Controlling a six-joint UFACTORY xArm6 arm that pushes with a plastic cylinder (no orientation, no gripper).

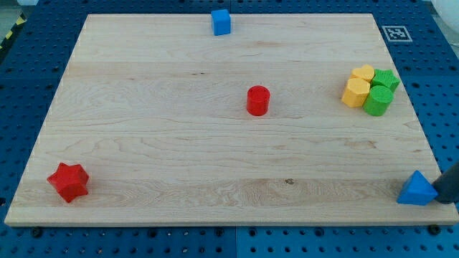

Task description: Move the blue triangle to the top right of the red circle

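The blue triangle (417, 189) lies at the board's bottom right corner, near the edge. The red circle (258, 100) stands near the middle of the board, far up and left of the triangle. My rod comes in from the view's right edge, and my tip (438, 201) sits right next to the triangle's right side, touching or nearly touching it.
A blue cube (221, 22) sits at the top edge. A red star (69, 182) lies at the bottom left. A cluster at the right holds a yellow heart (363, 73), a yellow hexagon (355, 92), a green star (386, 79) and a green cylinder (377, 101).
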